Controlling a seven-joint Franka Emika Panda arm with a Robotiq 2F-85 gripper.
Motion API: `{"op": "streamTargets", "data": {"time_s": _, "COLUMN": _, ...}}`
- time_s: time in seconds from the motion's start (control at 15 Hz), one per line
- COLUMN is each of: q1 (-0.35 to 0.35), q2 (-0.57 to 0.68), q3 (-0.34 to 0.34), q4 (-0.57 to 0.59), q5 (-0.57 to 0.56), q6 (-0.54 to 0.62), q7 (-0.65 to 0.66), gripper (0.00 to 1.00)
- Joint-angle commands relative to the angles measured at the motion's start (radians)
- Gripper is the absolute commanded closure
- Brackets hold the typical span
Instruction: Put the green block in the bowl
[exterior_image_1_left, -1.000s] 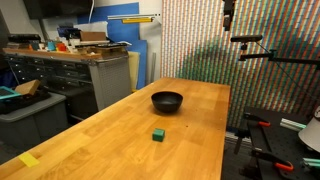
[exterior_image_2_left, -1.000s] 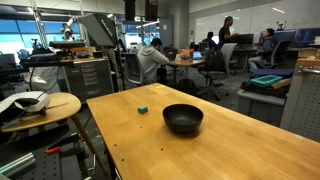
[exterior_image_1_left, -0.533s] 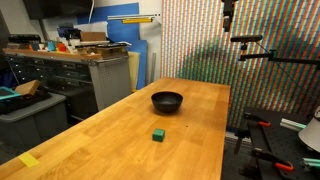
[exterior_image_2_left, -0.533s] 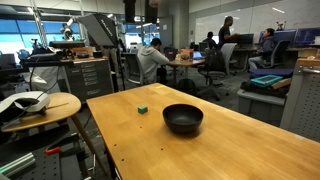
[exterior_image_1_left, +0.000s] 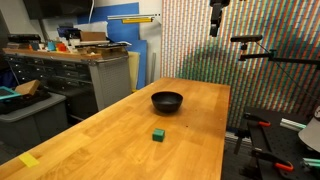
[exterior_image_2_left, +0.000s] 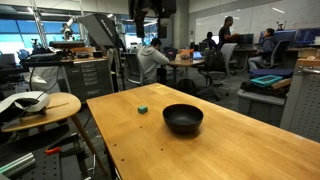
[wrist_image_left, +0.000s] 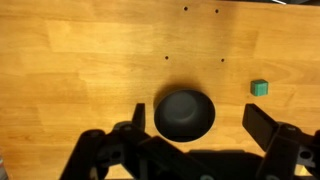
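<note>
The green block (exterior_image_1_left: 158, 134) is a small green cube on the wooden table, also seen in an exterior view (exterior_image_2_left: 143, 108) and in the wrist view (wrist_image_left: 260, 88). The black bowl (exterior_image_1_left: 167, 101) stands on the table a short way from it, and shows in an exterior view (exterior_image_2_left: 183, 119) and the wrist view (wrist_image_left: 184, 114). My gripper (wrist_image_left: 195, 125) hangs high above the table, over the bowl, open and empty. In both exterior views only its lower part shows at the top edge (exterior_image_1_left: 216, 14) (exterior_image_2_left: 150, 12).
The wooden table (exterior_image_1_left: 120, 130) has a yellow tape mark (exterior_image_1_left: 29, 159) near one corner. Cabinets with clutter (exterior_image_1_left: 70, 70) stand beside it. A camera stand (exterior_image_1_left: 250, 50) is by the far edge. A round side table (exterior_image_2_left: 40, 105) and people at desks (exterior_image_2_left: 155, 60) are beyond.
The gripper has moved sideways at the top of both exterior views, coming further into view over the table. The block and bowl have not moved.
</note>
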Motion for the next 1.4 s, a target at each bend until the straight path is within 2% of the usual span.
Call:
{"op": "streamTargets", "data": {"time_s": 0.0, "q1": 0.03, "q2": 0.016, "q3": 0.073, "q4": -0.075, "q5": 0.007, "q6": 0.135, "q7": 0.066, "gripper": 0.0}}
{"op": "streamTargets", "data": {"time_s": 0.53, "q1": 0.161, "q2": 0.144, "q3": 0.223, "q4": -0.194, "q5": 0.056, "q6": 0.431, "q7": 0.163, "gripper": 0.0}}
{"op": "streamTargets", "data": {"time_s": 1.0, "q1": 0.268, "q2": 0.346, "q3": 0.337, "q4": -0.186, "q5": 0.121, "q6": 0.613, "q7": 0.206, "gripper": 0.0}}
{"op": "streamTargets", "data": {"time_s": 1.33, "q1": 0.29, "q2": 0.513, "q3": 0.385, "q4": -0.158, "q5": 0.092, "q6": 0.766, "q7": 0.25, "gripper": 0.0}}
